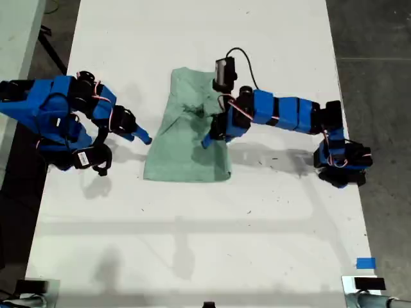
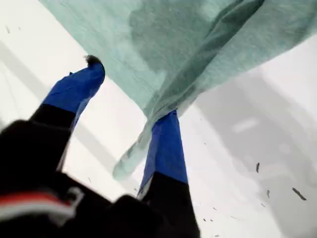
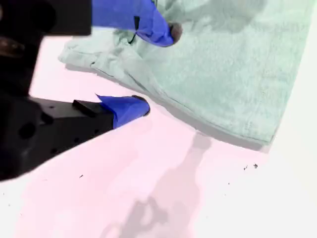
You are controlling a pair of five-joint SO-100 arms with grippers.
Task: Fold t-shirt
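The t-shirt (image 1: 189, 131) is lying partly folded mid-table, long axis running away from the camera. My first gripper (image 1: 210, 140) is sitting right over its edge, jaws spread with cloth draping one finger. My second gripper (image 1: 145, 138) is waiting wide open just off the opposite edge.

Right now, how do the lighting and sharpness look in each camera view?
Exterior view: even light, sharp, soft arm shadows on the white table. First wrist view: the t-shirt is slightly soft, dark shadow patch on it, blurry black arm body up close. Second wrist view: pinkish cast on the table, washed out, near end effector blurred.
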